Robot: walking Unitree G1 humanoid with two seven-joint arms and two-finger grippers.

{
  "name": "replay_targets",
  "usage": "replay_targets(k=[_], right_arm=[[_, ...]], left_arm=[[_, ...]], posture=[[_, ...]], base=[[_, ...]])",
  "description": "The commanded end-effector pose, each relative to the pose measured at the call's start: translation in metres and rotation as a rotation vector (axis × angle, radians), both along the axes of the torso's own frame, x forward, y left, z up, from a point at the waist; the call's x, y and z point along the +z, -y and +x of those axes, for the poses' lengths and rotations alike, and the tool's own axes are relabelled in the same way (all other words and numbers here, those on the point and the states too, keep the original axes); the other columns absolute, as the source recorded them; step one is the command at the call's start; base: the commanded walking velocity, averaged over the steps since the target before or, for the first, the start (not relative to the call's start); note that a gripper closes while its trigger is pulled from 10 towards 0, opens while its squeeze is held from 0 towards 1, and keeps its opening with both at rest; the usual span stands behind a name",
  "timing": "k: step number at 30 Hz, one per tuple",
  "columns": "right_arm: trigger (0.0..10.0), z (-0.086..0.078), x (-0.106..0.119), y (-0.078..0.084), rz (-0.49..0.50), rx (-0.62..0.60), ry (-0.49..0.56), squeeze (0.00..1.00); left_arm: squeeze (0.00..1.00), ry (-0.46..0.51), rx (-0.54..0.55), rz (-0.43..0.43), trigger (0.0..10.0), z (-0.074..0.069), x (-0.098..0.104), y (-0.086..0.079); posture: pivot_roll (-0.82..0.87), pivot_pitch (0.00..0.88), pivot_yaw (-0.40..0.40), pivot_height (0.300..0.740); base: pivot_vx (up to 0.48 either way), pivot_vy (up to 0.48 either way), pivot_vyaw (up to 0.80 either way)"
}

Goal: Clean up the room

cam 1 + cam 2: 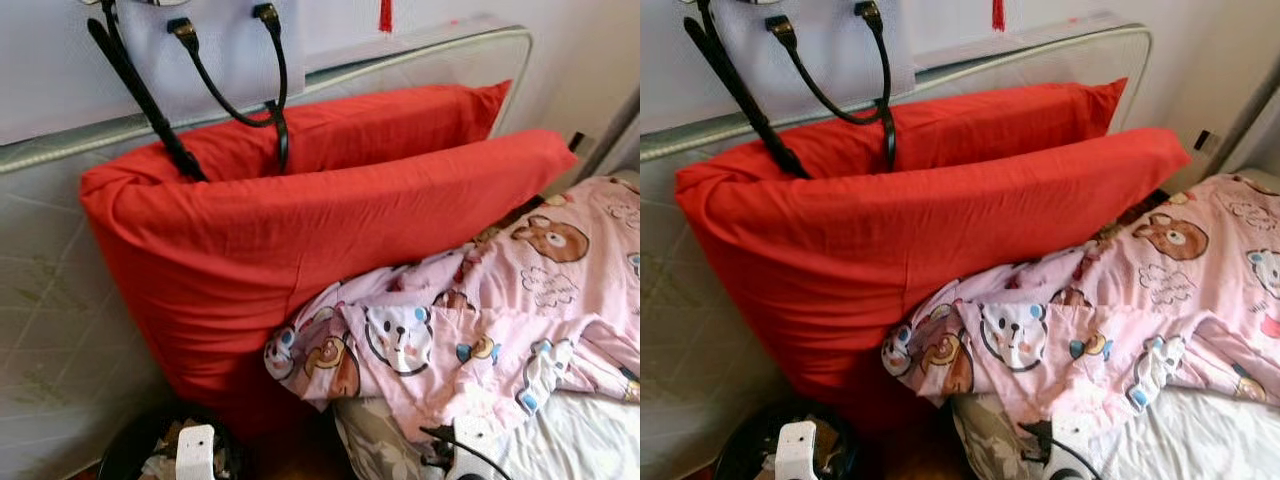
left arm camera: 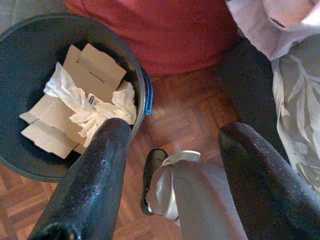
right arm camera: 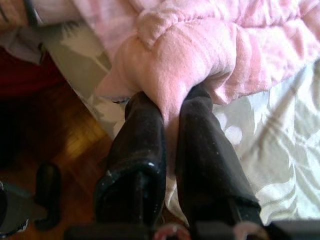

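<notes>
My right gripper (image 3: pixel 172 107) reaches down at the bed's edge, its two black fingers pinched tight on a fold of the pink blanket (image 1: pixel 500 320), which lies rumpled across the bed (image 1: pixel 580 440) against the big red pillows (image 1: pixel 300 230). My left gripper (image 2: pixel 175 145) hangs over the wooden floor (image 2: pixel 185 115) with fingers spread wide, holding nothing, just beside the black bin (image 2: pixel 135 75) with cardboard and crumpled paper inside.
</notes>
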State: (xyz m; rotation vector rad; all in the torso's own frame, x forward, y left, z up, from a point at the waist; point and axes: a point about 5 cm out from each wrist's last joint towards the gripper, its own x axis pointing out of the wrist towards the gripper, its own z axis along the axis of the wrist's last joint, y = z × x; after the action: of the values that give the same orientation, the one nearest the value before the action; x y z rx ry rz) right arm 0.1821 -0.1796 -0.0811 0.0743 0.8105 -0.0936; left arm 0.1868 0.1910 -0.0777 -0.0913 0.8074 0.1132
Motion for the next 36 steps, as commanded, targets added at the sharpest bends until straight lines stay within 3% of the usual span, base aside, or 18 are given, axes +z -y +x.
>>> replay_targets(k=[1,11,17,36], right_arm=[[10.0,-0.007,-0.003,0.005,-0.015,-0.009,-0.028,0.0],[10.0,-0.011,-0.004,0.02,-0.041,-0.069,-0.05,0.0],[10.0,-0.013,-0.004,0.021,-0.054,-0.077,-0.057,0.0],[10.0,-0.011,-0.004,0.021,-0.068,-0.067,-0.064,0.0]], left_arm=[[0.0,-0.021,-0.001,0.01,10.0,-0.001,-0.001,-0.001],[0.0,-0.022,-0.007,0.024,10.0,0.002,0.001,-0.004],[0.0,-0.013,0.019,0.031,10.0,0.003,0.002,-0.011],[0.0,-0.019,0.006,0.027,10.0,0.002,0.001,-0.009]], posture=[[-0.05,0.0,-0.014,0.722],[-0.03,0.0,-0.027,0.722],[-0.03,0.0,-0.03,0.722],[-0.03,0.0,-0.036,0.722]], base=[[0.0,0.0,0.0],[0.0,0.0,0.0],[-0.261,0.0,0.0],[-0.313,0.0,0.0]])
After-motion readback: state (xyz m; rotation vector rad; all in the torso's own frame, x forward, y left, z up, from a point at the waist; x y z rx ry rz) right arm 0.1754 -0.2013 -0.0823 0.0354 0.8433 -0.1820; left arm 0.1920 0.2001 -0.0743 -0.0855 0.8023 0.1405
